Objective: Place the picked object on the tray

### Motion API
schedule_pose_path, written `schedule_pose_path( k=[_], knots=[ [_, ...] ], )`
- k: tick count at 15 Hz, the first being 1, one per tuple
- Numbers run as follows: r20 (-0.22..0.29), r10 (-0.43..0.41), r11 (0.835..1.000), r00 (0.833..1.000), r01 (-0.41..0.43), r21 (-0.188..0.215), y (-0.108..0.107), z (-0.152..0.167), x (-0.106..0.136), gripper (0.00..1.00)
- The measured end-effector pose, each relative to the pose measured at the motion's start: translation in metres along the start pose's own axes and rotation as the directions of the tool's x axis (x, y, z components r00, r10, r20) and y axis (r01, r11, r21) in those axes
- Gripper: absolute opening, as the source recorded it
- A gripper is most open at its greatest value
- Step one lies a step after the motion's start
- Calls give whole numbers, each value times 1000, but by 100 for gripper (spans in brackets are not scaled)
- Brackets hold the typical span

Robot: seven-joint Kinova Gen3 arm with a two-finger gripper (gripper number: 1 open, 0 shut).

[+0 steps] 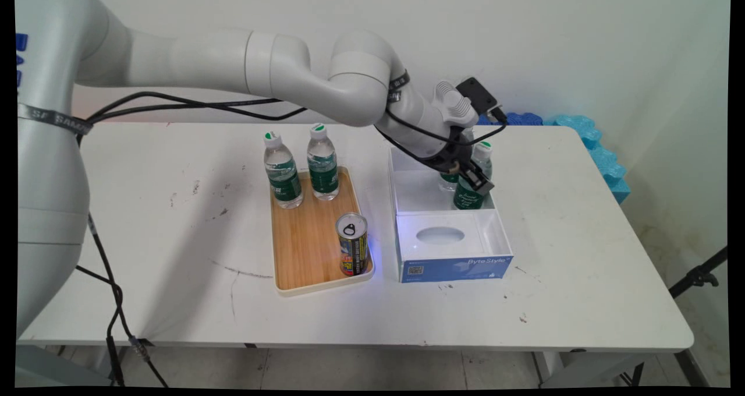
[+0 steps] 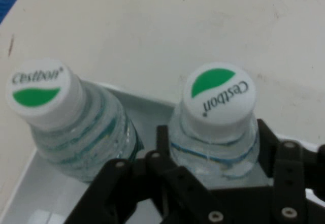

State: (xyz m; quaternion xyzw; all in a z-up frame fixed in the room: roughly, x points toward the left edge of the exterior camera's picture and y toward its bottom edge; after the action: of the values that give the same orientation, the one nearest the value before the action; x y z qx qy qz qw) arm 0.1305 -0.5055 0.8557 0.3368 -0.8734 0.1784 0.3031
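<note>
Bottle [image 2: 216, 127]: upright, cap up, long axis vertical, between the fingers.
Gripper [image 2: 213, 155]: clamped on the bottle's shoulder.
Second bottle [image 2: 66, 127]: just beside.

Two bottles [image 1: 300, 166] (plus can [image 1: 353, 244]) on tray [image 1: 305, 250].

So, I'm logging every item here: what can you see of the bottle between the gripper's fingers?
The bottle is clear ribbed plastic with a white cap marked Cestbon over a green patch, and a green label. It stands upright in the white open box, at its right side by the divider, beside a second like bottle. The gripper closes round its shoulder, fingers against both sides.
</note>
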Motion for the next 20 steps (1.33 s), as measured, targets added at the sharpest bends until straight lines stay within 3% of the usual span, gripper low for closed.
schedule_pose_path(
  k=[9, 16, 20],
  knots=[
    [-21, 20, 1000, 1000, -20, -1, 0, -8, 5, 0],
    [-97, 66, 997, 993, -69, -24, -13, -71, 12, 0],
    [-113, 88, 996, 990, -91, -18, -29, -119, 1, 0]
  ],
)
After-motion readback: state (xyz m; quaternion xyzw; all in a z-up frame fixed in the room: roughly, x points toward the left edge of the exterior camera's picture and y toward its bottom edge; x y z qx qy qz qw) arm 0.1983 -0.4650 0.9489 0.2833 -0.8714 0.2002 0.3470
